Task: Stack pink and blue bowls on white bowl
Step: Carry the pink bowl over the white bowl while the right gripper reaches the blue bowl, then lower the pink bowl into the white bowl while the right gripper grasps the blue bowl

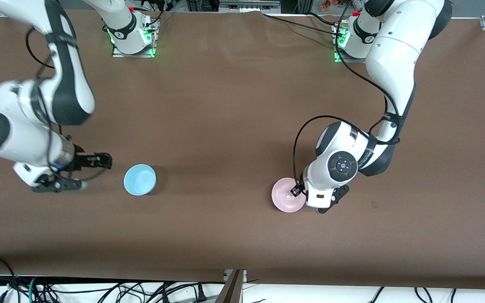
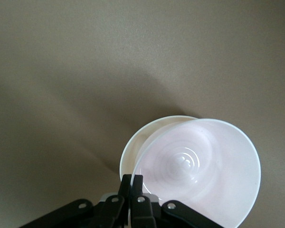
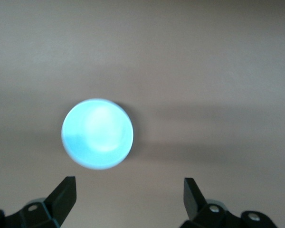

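The pale pink bowl [image 1: 286, 195] sits toward the left arm's end of the table. In the left wrist view the pink bowl [image 2: 204, 171] lies tilted in the white bowl [image 2: 132, 148], of which only a rim crescent shows. My left gripper [image 1: 300, 192] is shut on the pink bowl's rim [image 2: 137, 183]. The white bowl is hidden under the pink one in the front view. The sky blue bowl [image 1: 140, 179] stands upright toward the right arm's end. My right gripper [image 1: 93, 172] is open and empty, high beside the blue bowl [image 3: 97, 133], its own point in that wrist view [image 3: 128, 187] short of the bowl.
The brown table cover [image 1: 225, 126] is bare between the two bowls and toward the arm bases. Its front edge [image 1: 234, 271] lies near the camera, with cables below it.
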